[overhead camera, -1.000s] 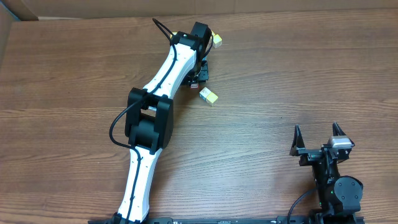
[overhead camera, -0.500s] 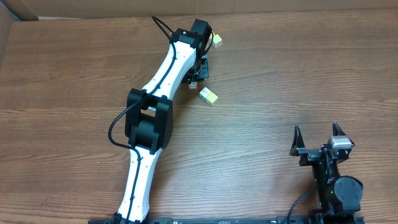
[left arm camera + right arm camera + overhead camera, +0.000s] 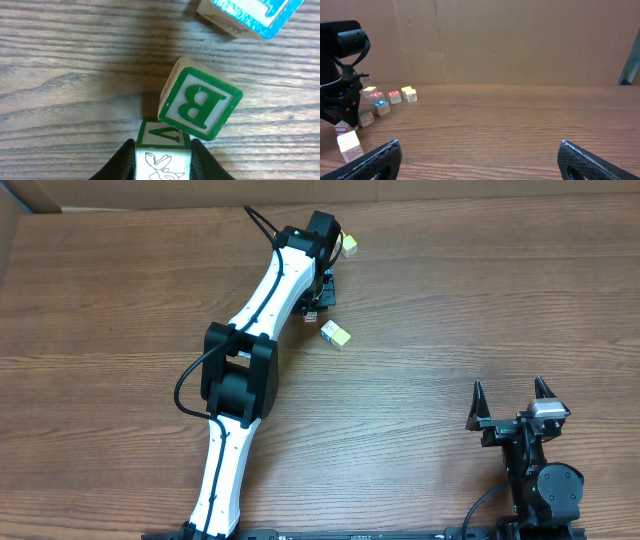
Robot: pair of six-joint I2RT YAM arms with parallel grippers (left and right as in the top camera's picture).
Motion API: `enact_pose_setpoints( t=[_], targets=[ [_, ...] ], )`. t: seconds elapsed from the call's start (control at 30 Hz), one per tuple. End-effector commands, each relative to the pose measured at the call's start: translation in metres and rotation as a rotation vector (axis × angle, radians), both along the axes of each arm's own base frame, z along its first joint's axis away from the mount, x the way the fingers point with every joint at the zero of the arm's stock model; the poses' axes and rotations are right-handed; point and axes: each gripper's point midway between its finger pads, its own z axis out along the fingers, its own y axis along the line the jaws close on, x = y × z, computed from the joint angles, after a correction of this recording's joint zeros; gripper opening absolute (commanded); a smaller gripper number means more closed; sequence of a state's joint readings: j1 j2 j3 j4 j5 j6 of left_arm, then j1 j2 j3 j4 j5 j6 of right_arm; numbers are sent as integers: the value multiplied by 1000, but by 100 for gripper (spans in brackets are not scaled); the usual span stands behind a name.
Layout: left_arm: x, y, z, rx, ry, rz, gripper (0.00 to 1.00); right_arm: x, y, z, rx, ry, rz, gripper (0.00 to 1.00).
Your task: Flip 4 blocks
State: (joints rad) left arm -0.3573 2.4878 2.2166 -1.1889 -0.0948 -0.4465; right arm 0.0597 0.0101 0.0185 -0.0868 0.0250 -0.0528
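Blocks (image 3: 336, 334) sit far-centre on table (image 3: 60, 60), under left tool (image 3: 163, 147). Left tool narrow, gripping both sides of green-lettered block (image 3: 163, 136) (reads V, poss. inverted A; line drawing on side). B block (image 3: 200, 104), tilted, touches it just ahead-right. Blue-faced block (image 3: 250, 15) lies beyond. Right tool (image 3: 510, 396) wide, empty, well apart; left arm nearer.
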Motion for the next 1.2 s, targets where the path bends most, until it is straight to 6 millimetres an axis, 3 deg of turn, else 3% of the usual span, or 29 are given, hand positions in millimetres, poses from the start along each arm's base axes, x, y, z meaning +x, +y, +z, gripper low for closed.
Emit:
enact_pose_setpoints(
  t=[0.0,0.1,0.2,0.43,0.67,0.83,0.97,1.17],
  targets=[
    [0,6,-4,13,9,12,22,0,0,-2,0,-2,2,100],
    [0,7,1,12,8,12,13,0,0,-2,0,-2,2,100],
    [-1,8,14,9,0,13,12,0,0,-2,0,-2,2,100],
    [-13,11,81,-20,-63,14,13,0,0,-2,0,-2,2,100],
    [-55,12,166,-107,-99,1,12,0,0,-2,0,-2,2,100],
    [-89,16,204,-119,-104,7,13,0,0,-2,0,-2,2,100],
    [-119,17,215,-106,-56,13,13,0,0,-2,0,-2,2,100],
    [-149,-4,196,-57,49,-25,14,0,0,-2,0,-2,2,100]
  ],
)
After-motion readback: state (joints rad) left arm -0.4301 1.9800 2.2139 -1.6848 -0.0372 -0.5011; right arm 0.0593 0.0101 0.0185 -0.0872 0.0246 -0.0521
